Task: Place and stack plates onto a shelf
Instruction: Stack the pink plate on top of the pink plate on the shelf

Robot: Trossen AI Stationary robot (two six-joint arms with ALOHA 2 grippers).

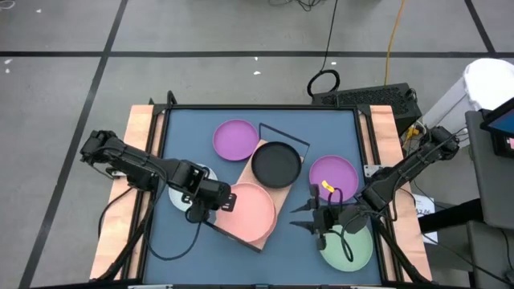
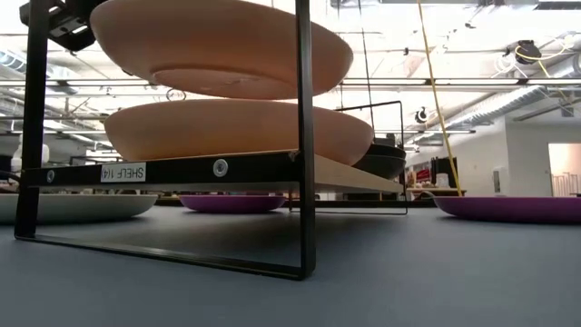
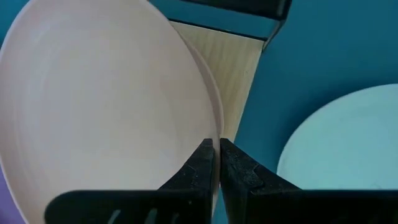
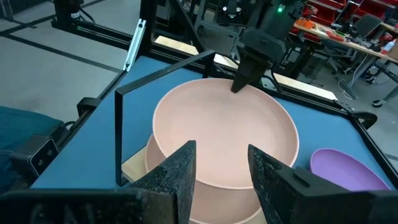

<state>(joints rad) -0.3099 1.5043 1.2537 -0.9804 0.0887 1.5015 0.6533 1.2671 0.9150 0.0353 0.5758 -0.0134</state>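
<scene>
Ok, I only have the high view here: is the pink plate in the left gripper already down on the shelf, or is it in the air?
Observer: In the air. The low view shows the upper pink plate hanging above a second pink plate that lies on the shelf, with a clear gap between them.
Operator: Is the grip on its rim?
Observer: Yes. In the left wrist view the left gripper is pinched shut on the rim of the upper pink plate.
Operator: And the right side?
Observer: The right wrist view shows the right gripper open and holding nothing, facing the two pink plates.
</scene>
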